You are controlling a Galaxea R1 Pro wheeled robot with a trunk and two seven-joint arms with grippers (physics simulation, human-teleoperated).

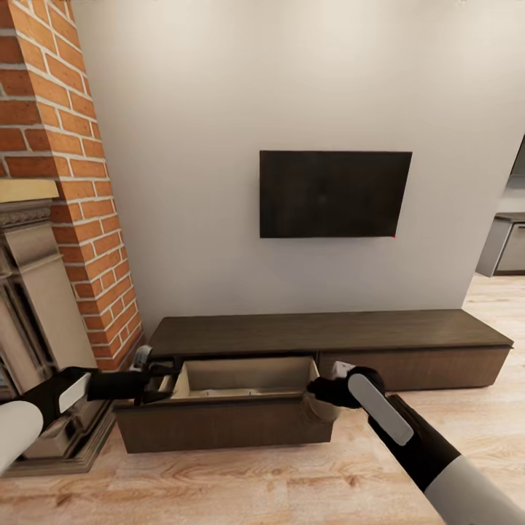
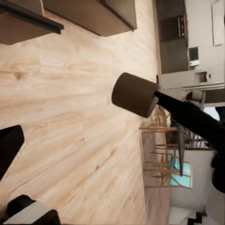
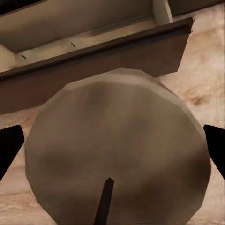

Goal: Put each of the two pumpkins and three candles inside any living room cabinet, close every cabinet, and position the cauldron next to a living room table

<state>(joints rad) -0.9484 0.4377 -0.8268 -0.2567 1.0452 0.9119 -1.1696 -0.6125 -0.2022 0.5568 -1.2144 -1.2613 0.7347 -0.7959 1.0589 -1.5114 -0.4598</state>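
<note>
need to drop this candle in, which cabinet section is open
The left section of the cabinet, beside the brick column: its front is pulled out, showing the pale interior. The section to its right is shut flush. The right gripper holds the candle.

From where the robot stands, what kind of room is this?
Most likely a living room: a dark television hangs on the wall above a long low cabinet with one drawer pulled open, and a brick fireplace stands beside it.

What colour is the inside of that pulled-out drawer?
Pale beige inside the open drawer of the dark-brown cabinet; the head view shows it best.
</note>
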